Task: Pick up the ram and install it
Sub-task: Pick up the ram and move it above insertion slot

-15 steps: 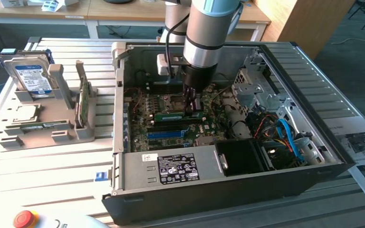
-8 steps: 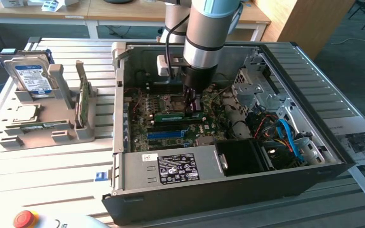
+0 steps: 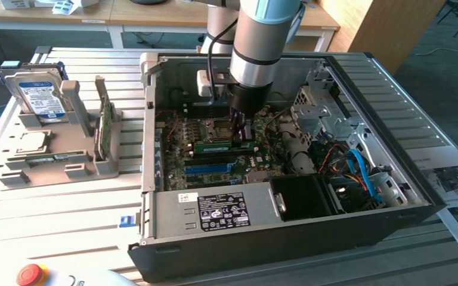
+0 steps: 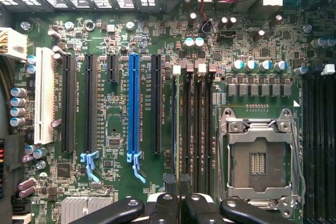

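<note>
The gripper (image 3: 242,138) (image 4: 177,195) was almost closed, its dark fingers (image 4: 169,182) pinching the ram (image 3: 215,145) (image 4: 174,129), a thin green stick held on edge; the ram sat just beside the empty CPU socket (image 3: 217,126) (image 4: 260,161), low over the black memory slots (image 4: 198,129) that ran alongside that socket; whether it touched a slot could not be told; past those slots, farther from the socket, lay a blue expansion slot (image 4: 134,106); the grey robot arm (image 3: 265,36) rose steeply from above the socket; an open computer case (image 3: 293,238) surrounded the socket on all sides, with a labelled power supply (image 3: 213,211) near the socket along one wall; well apart from the socket, outside the case toward the exterior view's left, stood a grey parts tray (image 3: 22,173); it carried an upright hard drive (image 3: 42,98), a square silvery CPU chip (image 3: 30,142) and another green stick (image 3: 102,128) standing on edge.
</note>
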